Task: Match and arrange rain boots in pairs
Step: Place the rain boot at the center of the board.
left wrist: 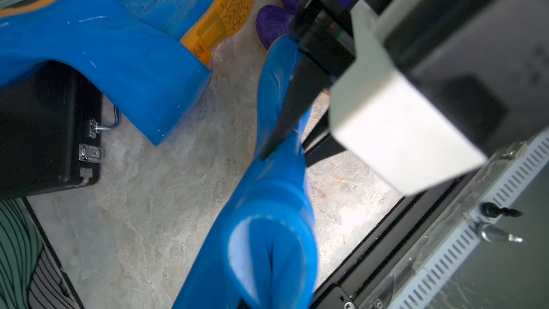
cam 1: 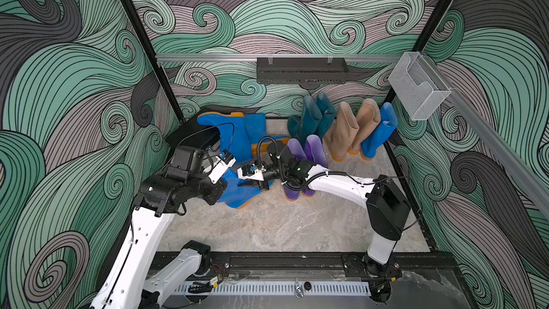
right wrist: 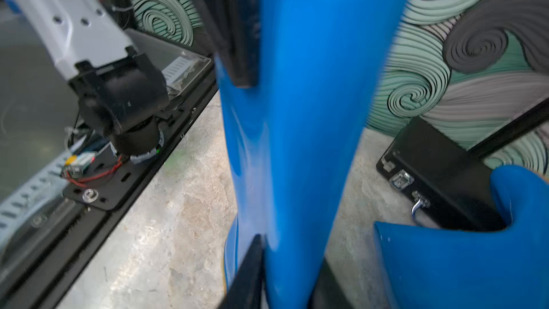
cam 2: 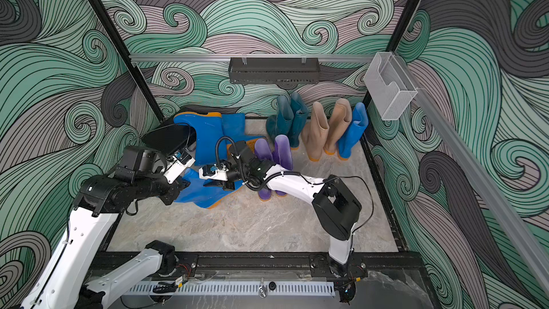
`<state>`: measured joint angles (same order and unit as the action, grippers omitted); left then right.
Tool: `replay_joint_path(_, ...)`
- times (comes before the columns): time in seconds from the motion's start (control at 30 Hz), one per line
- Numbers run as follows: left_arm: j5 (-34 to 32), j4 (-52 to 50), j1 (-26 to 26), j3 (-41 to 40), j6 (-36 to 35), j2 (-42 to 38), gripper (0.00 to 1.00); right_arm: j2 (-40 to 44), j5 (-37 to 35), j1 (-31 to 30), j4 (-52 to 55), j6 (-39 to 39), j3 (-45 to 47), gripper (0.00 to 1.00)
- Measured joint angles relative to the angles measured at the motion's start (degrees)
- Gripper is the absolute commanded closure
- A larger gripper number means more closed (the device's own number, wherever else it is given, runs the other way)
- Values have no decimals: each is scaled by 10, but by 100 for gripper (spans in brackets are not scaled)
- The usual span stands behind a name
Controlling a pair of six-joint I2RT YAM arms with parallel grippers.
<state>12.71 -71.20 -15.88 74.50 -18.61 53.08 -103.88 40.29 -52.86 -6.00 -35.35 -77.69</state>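
A bright blue rain boot (cam 1: 237, 196) hangs low between my two arms at the middle left of the floor. My left gripper (cam 1: 219, 190) is shut on the top of its shaft (left wrist: 267, 248). My right gripper (right wrist: 289, 263) has its fingers (left wrist: 282, 114) standing apart on either side of the shaft, lower down towards the foot. Two more blue boots (cam 1: 225, 135) (cam 1: 261, 129) lie at the back left. The purple pair (cam 1: 309, 153) stands in the middle. The teal pair (cam 1: 315, 117), the beige pair (cam 1: 353, 129) and one blue boot (cam 1: 380, 129) line the back right.
A flat black case (cam 1: 190, 135) with a metal handle (left wrist: 110, 123) lies at the back left under one lying blue boot. A black basket (cam 1: 301, 71) hangs on the back rail and a clear bin (cam 1: 419, 87) on the right rail. Marble floor (cam 1: 282, 227) shows in front.
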Motion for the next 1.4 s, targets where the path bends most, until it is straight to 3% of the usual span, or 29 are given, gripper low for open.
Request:
replay_joint_path(0.13, -22, -28, 0, 22, 74, 31, 100, 10, -33, 0, -38, 50, -3, 29)
replay_joint_path(0.33, -46, -48, 0, 82, 189, 87, 100, 80, -94, 4, -49, 118, 14, 20)
replay_joint_path(0.57, -42, -46, 0, 124, 322, 150, 100, 186, -188, 21, -12, 200, 16, 20)
replay_joint_path(0.97, -30, -18, -16, 89, 528, 169, 100, 360, -430, 35, 115, 263, 76, 23)
replay_joint_path(1.17, -35, -1, -55, 96, 588, 190, 100, 413, -534, 43, 152, 277, 130, 21)
replay_joint_path(1.4, -48, 7, -106, 123, 618, 250, 100, 459, -586, 108, 189, 316, 156, 21)
